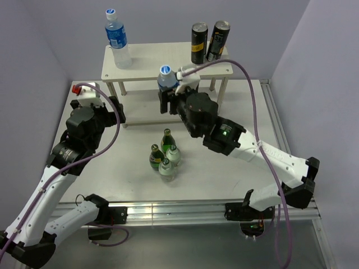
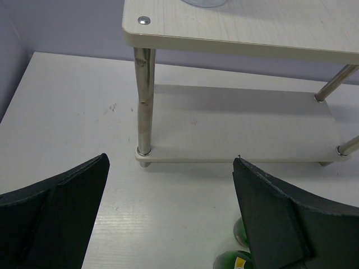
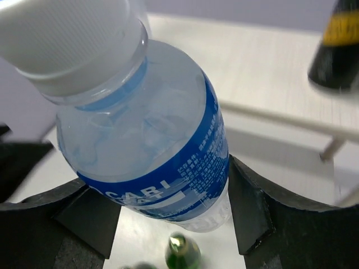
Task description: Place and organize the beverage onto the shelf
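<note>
Bottles number six in all, two of plastic and four of glass, and beside them are two cans and one two-tier shelf [image 1: 162,59]. The first plastic bottle [image 1: 118,39], blue-labelled, stands upright on the left end of the shelf's top board. The second plastic bottle [image 3: 151,140] is clamped between the fingers of the right gripper [image 3: 165,204], gripped around its middle at the label and leaning in the wrist view. Two dark green bottles [image 1: 166,140] and two clear glass bottles [image 1: 173,155] stand upright in one tight cluster on the table [image 1: 213,179], in front of the shelf and between the two arms. Both dark cans [image 1: 199,42] stand close together on the right end of the top board. From its base at the near right the right arm stretches diagonally across the table, carrying its bottle at the front edge of the top board, between the first bottle and the cans. Folded at the elbow, the left arm points the left gripper [image 2: 169,159] at the shelf's front left leg, jaws spread wide with nothing in them.
</note>
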Tool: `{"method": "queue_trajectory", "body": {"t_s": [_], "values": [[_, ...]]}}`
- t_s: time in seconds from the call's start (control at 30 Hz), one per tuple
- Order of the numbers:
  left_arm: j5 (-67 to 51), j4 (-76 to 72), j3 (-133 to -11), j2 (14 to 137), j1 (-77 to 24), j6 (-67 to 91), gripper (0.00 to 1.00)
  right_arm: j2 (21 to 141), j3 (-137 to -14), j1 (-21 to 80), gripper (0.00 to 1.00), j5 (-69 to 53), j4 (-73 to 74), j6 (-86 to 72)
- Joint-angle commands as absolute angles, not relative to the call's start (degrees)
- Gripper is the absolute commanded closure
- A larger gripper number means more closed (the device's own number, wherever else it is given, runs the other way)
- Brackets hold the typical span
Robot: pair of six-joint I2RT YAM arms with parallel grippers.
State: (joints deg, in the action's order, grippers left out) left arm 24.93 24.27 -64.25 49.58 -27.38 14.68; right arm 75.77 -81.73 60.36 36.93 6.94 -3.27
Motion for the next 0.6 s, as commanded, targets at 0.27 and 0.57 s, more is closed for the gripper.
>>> {"method": "queue_trajectory", "body": {"t_s": [0.27, 0.57], "values": [[26.5, 21.8, -63.4, 48.6, -24.6, 17.8, 0.01, 92.9, -116.0, 54.9, 1.0, 28.4, 9.7, -3.7], [25.4, 20.7, -60.7, 46.7, -24.3, 17.8, 0.01, 109.4, -139.5, 47.3, 1.0, 20.5, 15.2, -8.1]]}}
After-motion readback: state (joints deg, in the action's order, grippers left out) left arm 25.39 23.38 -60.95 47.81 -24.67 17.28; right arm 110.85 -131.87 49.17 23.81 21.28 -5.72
